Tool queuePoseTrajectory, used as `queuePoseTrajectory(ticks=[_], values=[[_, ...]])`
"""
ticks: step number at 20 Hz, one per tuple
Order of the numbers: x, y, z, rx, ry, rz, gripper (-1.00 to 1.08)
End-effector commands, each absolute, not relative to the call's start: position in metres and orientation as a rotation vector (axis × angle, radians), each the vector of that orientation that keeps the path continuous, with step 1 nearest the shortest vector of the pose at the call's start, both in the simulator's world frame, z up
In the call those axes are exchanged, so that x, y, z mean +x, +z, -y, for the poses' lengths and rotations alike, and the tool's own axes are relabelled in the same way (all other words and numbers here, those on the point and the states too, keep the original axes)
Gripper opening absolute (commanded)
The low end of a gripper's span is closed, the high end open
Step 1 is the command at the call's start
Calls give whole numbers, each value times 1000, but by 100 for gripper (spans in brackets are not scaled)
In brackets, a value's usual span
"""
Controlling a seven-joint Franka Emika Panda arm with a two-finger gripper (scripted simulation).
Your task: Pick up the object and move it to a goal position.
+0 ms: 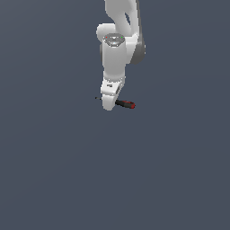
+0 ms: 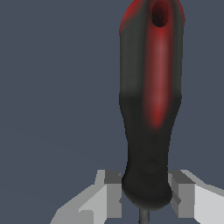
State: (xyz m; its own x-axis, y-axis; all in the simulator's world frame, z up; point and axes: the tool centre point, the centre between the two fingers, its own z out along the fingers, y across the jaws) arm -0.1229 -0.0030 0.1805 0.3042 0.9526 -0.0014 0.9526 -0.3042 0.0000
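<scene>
The screwdriver (image 1: 126,104) lies level, its black handle with a red end pointing to the exterior view's right and its thin dark shaft poking out to the left of the gripper. My gripper (image 1: 108,106) points straight down over it. In the wrist view the handle (image 2: 151,100) fills the frame, and its black base sits between the two grey fingertips (image 2: 113,192), which press against both sides. The gripper (image 2: 147,197) is shut on the handle's base where the shaft starts. I cannot tell whether the screwdriver rests on the floor or hangs above it.
A plain dark grey-blue floor (image 1: 54,170) spreads all around with no other object on it. The white arm (image 1: 117,45) rises out of the top of the exterior view.
</scene>
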Motion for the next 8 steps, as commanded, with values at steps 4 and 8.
queuePoseTrajectory(ticks=[4, 8], values=[[-130, 195, -4, 2537, -1, -1852, -100], [-131, 199, -5, 2538, 0, -1852, -100]])
